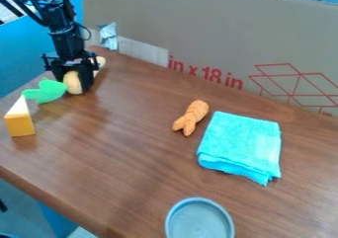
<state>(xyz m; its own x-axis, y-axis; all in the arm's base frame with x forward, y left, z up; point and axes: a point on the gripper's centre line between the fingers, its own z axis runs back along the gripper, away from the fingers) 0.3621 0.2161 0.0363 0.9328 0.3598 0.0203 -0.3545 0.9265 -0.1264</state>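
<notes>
The gripper [72, 78] hangs low over the table's far left corner, right at a rounded tan object [72, 83]; whether it grips this object cannot be told. Behind it to the right, a pale tan thing [100, 63] is partly hidden by the gripper. Just left of the rounded object lies a green leaf-shaped piece [46, 91]. A wedge with a white top and yellow-orange side [21, 121] stands near the left edge. Farther right are an orange, forked toy [191, 117] and a folded turquoise cloth [241, 144].
A round grey-blue dish [198, 221] sits at the front edge of the view on the brown wooden table [132, 148]. A large cardboard panel [211, 39] stands along the table's back side, with a silvery piece [108, 36] near its left end.
</notes>
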